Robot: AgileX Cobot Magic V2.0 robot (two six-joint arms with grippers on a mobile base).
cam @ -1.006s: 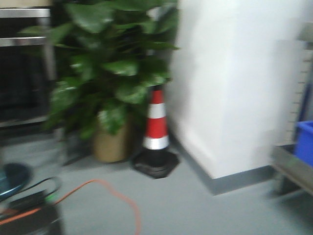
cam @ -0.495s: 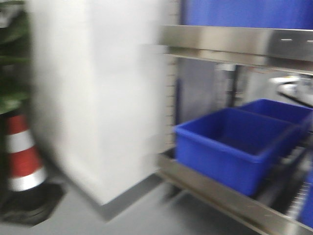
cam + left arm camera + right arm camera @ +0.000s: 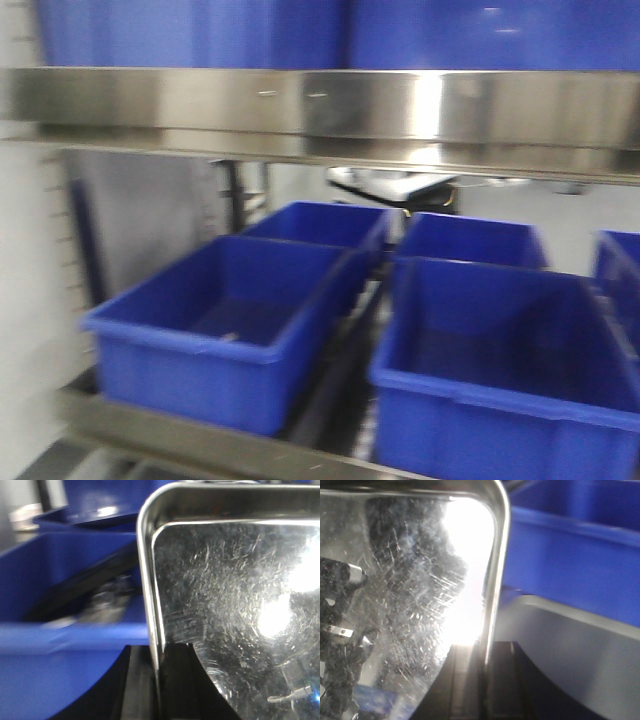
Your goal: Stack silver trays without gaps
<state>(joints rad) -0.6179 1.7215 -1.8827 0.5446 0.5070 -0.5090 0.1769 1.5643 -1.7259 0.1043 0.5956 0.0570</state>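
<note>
– Left wrist-mounted view: the tray [image 3: 225, 605] fills the right half, scratched and shiny, with a bin [image 3: 60, 580] just beside its left rim.
– Is the left gripper [image 3: 156, 655] on it?
– It looks so. Black fingers [image 3: 177, 680] stand either side of the rim with hardly a gap, so I judge the jaws nipped onto that edge. The right gripper [image 3: 482, 655] mirrors this on the opposite rim, again with a bin just beside it.
– One tray between both arms?
– Likely, though two close-ups can't prove it.
– What has changed?
– The front view. A second ago it faces a plant and a striped cone. Half a second ago it shows a white wall with the bins at its edge. Now the bins [image 3: 190, 380] fill it, two rows deep, with a steel beam [image 3: 300, 105] above them. The picture is smeared, so the base probably hasn't settled.
– Meaning for the task?
– The robot has swung round to the bins with the tray in hand. Carrying seems nearly over and placing isn't begun. I can't make out for sure whether there is a second tray near the bins, so I can't tell where the stack goes.
– Risk?
– Held only by its thin rims, the tray could tilt or slip. It must go down level to nest without a gap.
</note>
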